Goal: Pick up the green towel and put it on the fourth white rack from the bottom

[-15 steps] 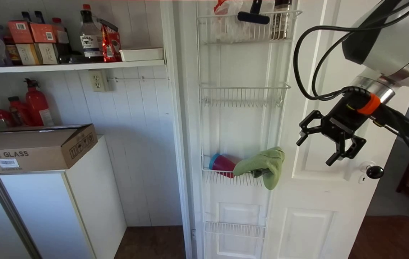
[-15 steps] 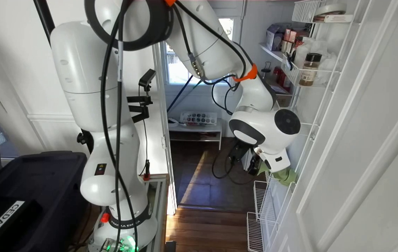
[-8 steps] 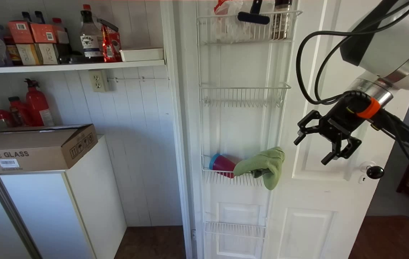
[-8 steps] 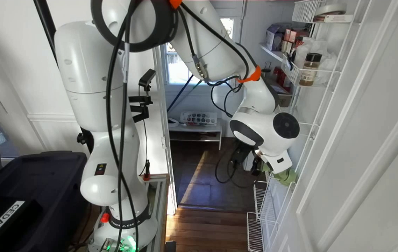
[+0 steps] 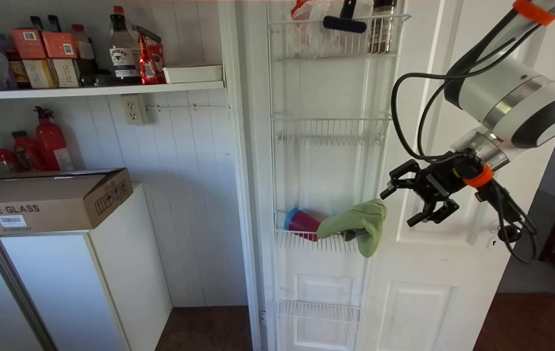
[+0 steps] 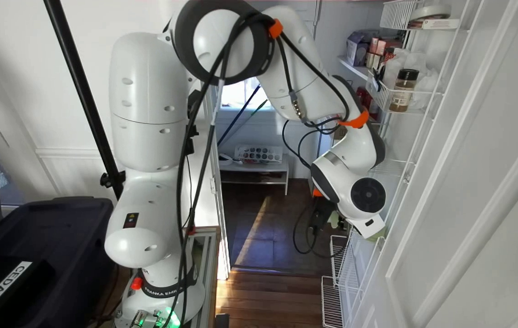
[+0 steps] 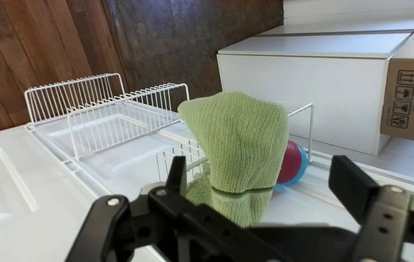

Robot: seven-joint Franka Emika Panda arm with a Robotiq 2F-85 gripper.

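Observation:
The green towel (image 5: 355, 222) lies bunched over a low white wire rack on the door, with one end hanging over the front. It fills the middle of the wrist view (image 7: 243, 142); in an exterior view only small bits (image 6: 377, 234) show behind the arm. My gripper (image 5: 397, 208) is open and empty, just right of the towel and apart from it. In the wrist view the towel shows between the two spread fingers (image 7: 259, 171). Counting the racks in the wrist view, the towel is on the third from the bottom. The fourth rack (image 5: 333, 130) is the one above it.
A magenta and blue cup (image 5: 302, 224) lies tilted beside the towel on the same rack. A higher rack (image 5: 380, 56) holds a bag and a jar. Lower racks (image 7: 130, 118) stick out below. A cardboard box (image 5: 29, 209) sits on a white cabinet. A door knob (image 5: 509, 233) is behind the arm.
In an exterior view my gripper has moved left and slightly down, closer to the towel, and stays open. More of the forearm shows. The towel and the cup have not moved.

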